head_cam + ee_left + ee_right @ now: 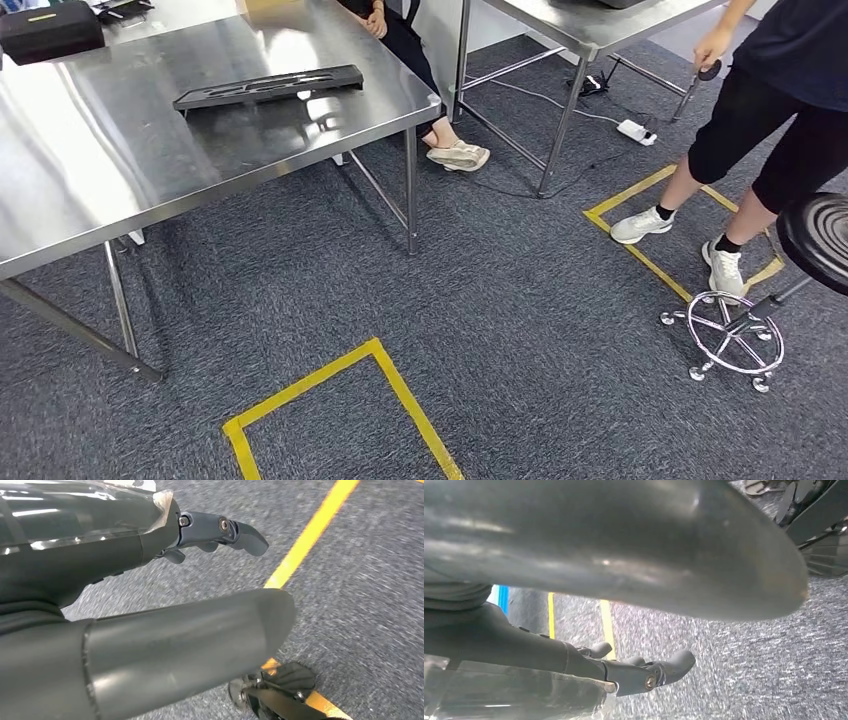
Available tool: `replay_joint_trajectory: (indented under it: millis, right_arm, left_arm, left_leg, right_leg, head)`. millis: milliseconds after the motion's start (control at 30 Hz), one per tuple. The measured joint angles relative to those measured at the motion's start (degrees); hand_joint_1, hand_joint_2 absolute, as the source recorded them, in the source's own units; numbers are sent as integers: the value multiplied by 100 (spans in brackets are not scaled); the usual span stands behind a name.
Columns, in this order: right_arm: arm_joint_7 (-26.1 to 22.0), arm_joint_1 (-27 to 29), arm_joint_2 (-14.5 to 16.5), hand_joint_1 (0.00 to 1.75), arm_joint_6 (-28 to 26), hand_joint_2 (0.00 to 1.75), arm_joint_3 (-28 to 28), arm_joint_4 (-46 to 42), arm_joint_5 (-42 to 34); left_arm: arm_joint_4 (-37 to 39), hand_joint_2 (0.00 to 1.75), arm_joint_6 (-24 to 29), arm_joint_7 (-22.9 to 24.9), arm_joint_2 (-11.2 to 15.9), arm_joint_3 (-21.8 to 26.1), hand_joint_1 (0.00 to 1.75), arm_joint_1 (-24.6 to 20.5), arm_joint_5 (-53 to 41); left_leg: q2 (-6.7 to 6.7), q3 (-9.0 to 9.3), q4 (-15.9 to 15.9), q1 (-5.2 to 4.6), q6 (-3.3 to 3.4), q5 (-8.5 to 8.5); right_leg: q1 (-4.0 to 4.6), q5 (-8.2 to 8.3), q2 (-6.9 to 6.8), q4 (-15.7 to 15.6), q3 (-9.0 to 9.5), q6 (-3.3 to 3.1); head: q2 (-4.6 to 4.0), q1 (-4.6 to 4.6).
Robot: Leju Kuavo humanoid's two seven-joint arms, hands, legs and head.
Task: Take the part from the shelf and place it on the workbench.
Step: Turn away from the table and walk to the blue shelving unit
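Observation:
A flat black part (268, 86) with long slots lies on the steel workbench (100, 170), near its far right end. Nothing touches it. In the left wrist view my left hand (115, 550) hangs over grey carpet, its dark fingers (225, 532) stretched out and apart from the thick thumb (190, 640), holding nothing. In the right wrist view my right hand (574, 555) also hangs over the carpet, with its fingers (659, 672) extended and nothing in them.
A black case (48, 28) sits at the workbench's far left. A second steel table (590, 25) stands behind. A person (760, 110) stands at the right beside a black stool (820, 235); a seated person's foot (458, 155) is by the bench leg. Yellow tape (380, 380) marks the carpet.

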Motion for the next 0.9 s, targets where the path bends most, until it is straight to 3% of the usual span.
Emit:
replay_joint_trajectory:
  millis: [67,133,200,267,333,367,400,467,500,567,633,667,733,800,833,867,900]
  right_arm:
    - [4,-14,-4,0,-1,0,26,3,14]
    - [20,1,-8,0,-1,0,50,9,34]
    - [36,12,-5,0,0,0,83,16,62]
    - [40,-9,0,0,0,0,122,19,83]
    - [39,-29,0,0,0,0,155,19,97]
    - [39,-29,0,0,0,0,165,19,103]
    - [38,-26,-3,0,0,0,172,19,108]
    - [33,-26,-13,0,-1,0,176,19,113]
    - [27,-34,-19,0,-1,0,178,19,113]
    - [9,-45,-24,0,-1,0,187,19,113]
    - [-1,-27,-26,0,-1,0,205,20,113]
    - [-2,-12,-27,0,0,0,212,21,113]
    - [-1,9,-25,0,0,0,221,23,113]
    - [-9,14,-20,0,8,0,227,23,110]
    - [-21,15,-17,0,16,0,230,23,104]
    - [-38,22,-14,0,24,0,233,23,97]
    - [-58,35,-8,0,29,0,237,23,90]
  left_arm:
    - [1,0,-40,6,6,-22,0,-1,9]
    - [1,0,-132,18,8,-26,0,-7,40]
    - [-1,0,-274,38,14,-25,0,-15,89]
    - [1,0,-424,75,23,-25,0,-15,134]
    - [2,0,-619,117,29,-25,0,-11,186]
    - [2,0,-727,129,31,-25,0,-11,212]
    - [2,0,-817,132,31,-25,0,-13,229]
    - [2,0,-952,131,29,-25,0,-17,243]
    - [2,0,-996,129,32,-25,0,-16,245]
    - [2,0,-1045,121,44,-25,0,-11,248]
    - [2,0,-1057,112,55,-25,0,-12,248]
    - [1,0,-1058,110,57,-25,0,-17,248]
    - [-1,0,-1062,107,60,-25,0,-26,248]
    - [4,0,-1080,101,67,-25,0,-5,267]
    - [9,0,-1093,97,72,-25,0,21,282]
    - [15,0,-1115,88,77,-25,0,53,300]
    - [19,0,-1139,77,81,-25,0,85,310]
  left_leg:
    - [-132,75,-230,-5,19,39]
    - [-20,63,-246,-37,100,74]
    - [109,59,-281,-38,199,120]
    - [258,44,-300,-43,260,142]
    - [417,25,-300,-56,275,143]
    - [492,21,-299,-58,274,142]
    - [558,23,-299,-57,271,140]
    - [677,42,-299,-57,251,130]
    - [732,54,-296,-71,226,116]
    - [829,79,-296,-100,159,96]
    - [915,120,-324,-101,91,93]
    - [923,140,-329,-90,55,78]
    - [736,65,-117,-75,9,-108]
    - [440,-243,541,-74,14,-485]
    - [358,-419,900,-74,24,-634]
    - [310,-536,1118,-74,33,-679]
    - [278,-560,1135,-75,44,-604]
  right_leg:
    - [17,10,117,49,-86,93]
    - [2,54,205,26,-151,185]
    - [4,-17,31,177,-265,216]
    - [15,-298,-243,770,-557,180]
    - [12,-567,-317,1481,-879,168]
    - [4,-599,-329,1626,-928,191]
    - [-4,-546,-348,1541,-858,230]
    - [-13,-299,-507,802,-426,309]
    - [6,-194,-616,422,-218,316]
    - [50,-100,-733,37,-19,263]
    - [77,-85,-630,26,-51,188]
    - [47,-74,-575,9,-45,155]
    - [-10,-46,-473,-28,-5,86]
    - [-10,-30,-375,-35,-4,21]
    - [7,-24,-310,-33,-13,-8]
    - [22,-22,-236,-30,-17,-22]
    - [32,-21,-152,-23,-16,-26]
  head:
    - [-1,2]
    - [0,0]
    - [0,14]
    - [-1,40]
    - [-1,51]
    - [-1,53]
    - [-1,56]
    - [0,63]
    - [-1,66]
    - [-1,62]
    - [0,58]
    - [0,56]
    - [0,26]
    - [0,-10]
    - [-1,-18]
    - [0,-16]
    - [0,-16]
